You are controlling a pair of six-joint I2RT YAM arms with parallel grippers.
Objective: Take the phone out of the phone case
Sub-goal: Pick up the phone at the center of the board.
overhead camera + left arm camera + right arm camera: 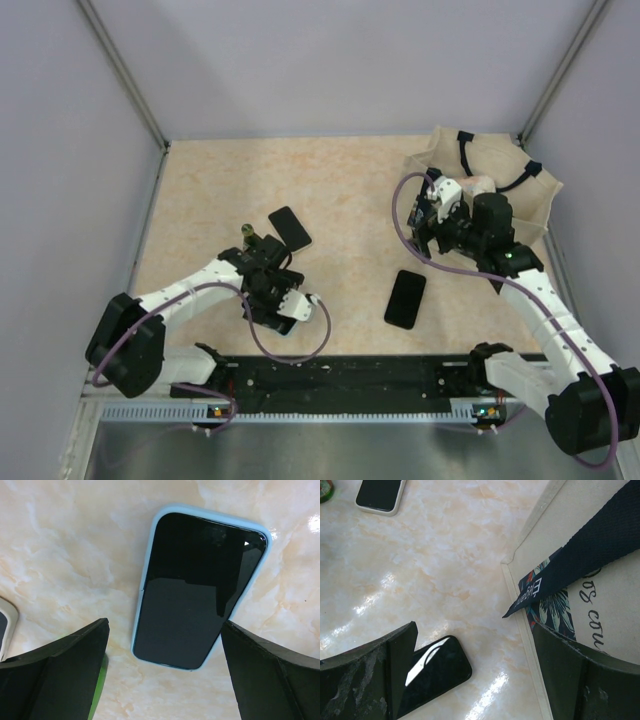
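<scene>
So here's what we've got: the phone (200,585) is sitting snug inside its light blue phone case (146,575), lying flat and screen-up on the marbled table (340,190). From the top camera we see it (289,228) left of centre, angled a bit, just beyond the tip of the left arm.

The left end effector (164,630) is spread wide. In the left wrist view its two black fingers (75,670) sit either side of the near end of the phone, and neither one looks to be touching it, so we'd say it's holding nothing.

The right end effector (474,625) is spread too, with nothing between the fingers. It hangs over the spot where the table meets a canvas tote bag (600,615) at the far right, and the bag's dark strap (590,545) runs diagonally through that wrist view. From above, the bag (530,200) is in the back right corner with the right arm reaching over its near edge.

There's also a second black phone (405,298) with no case that we can make out, lying by itself near the middle of the table, well apart from the cased one. The right wrist camera catches one end of it (437,672) next to its left finger.
</scene>
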